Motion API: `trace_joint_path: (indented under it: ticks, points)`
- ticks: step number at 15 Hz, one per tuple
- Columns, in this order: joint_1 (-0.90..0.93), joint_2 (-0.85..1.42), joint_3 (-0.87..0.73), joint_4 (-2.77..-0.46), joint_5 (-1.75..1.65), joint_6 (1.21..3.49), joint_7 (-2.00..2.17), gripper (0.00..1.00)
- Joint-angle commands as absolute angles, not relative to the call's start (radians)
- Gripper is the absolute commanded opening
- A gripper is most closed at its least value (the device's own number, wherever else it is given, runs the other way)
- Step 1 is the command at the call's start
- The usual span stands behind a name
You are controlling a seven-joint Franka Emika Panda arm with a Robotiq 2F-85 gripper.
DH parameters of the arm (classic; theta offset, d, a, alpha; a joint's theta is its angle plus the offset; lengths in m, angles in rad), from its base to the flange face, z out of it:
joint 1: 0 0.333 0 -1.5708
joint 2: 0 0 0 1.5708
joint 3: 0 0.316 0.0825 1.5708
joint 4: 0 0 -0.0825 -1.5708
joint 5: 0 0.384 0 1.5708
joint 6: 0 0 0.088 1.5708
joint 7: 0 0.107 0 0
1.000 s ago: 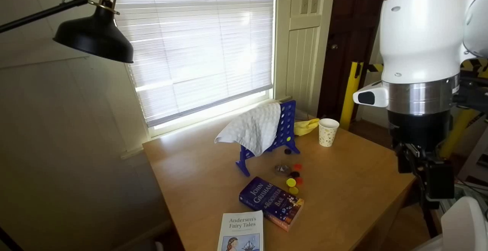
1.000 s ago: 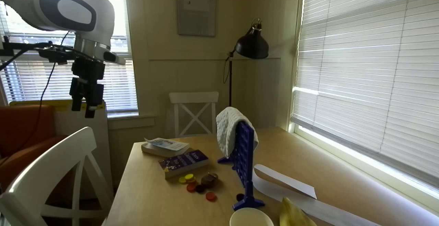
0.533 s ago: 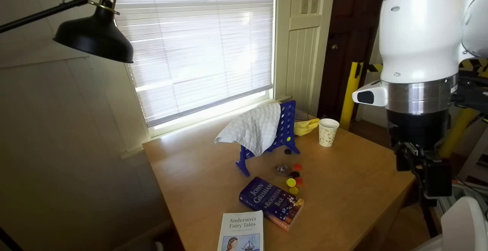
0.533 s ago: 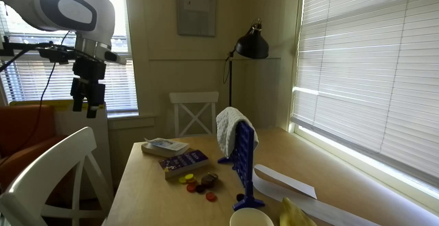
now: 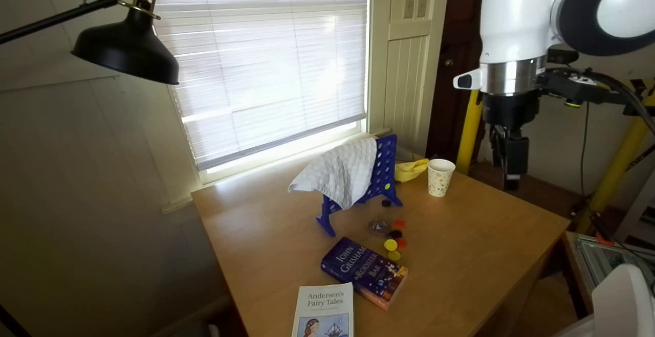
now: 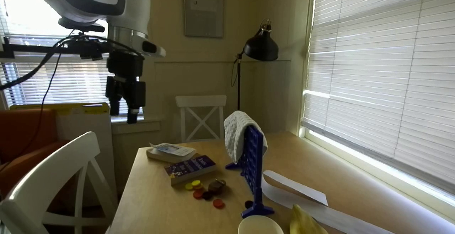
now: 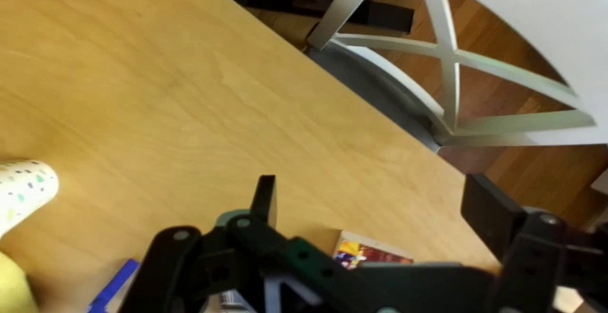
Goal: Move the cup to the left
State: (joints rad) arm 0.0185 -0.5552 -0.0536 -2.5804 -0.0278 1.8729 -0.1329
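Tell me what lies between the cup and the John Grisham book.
Both exterior views show red discs, yellow discs and a black disc lying between the cup and the book, plus a roundish object I can't identify.

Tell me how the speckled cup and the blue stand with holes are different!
The cup is white with small specks; the stand is blue with rows of holes. The cup is smaller; the stand is taller and longer. The cup has no cloth on it; the stand has a white cloth draped over it. Both are upright on the table.
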Motion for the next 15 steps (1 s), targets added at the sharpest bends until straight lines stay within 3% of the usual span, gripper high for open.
trace_joint_path:
  ticks: [1,8,15]
  points:
    - [-0.080,-0.484,-0.167,-2.551,-0.081,1.969,-0.219,1.00]
    - [-0.223,-0.286,-0.292,-2.570,-0.114,2.486,-0.234,1.00]
    - [-0.290,-0.045,-0.289,-2.526,-0.098,2.688,-0.078,1.00]
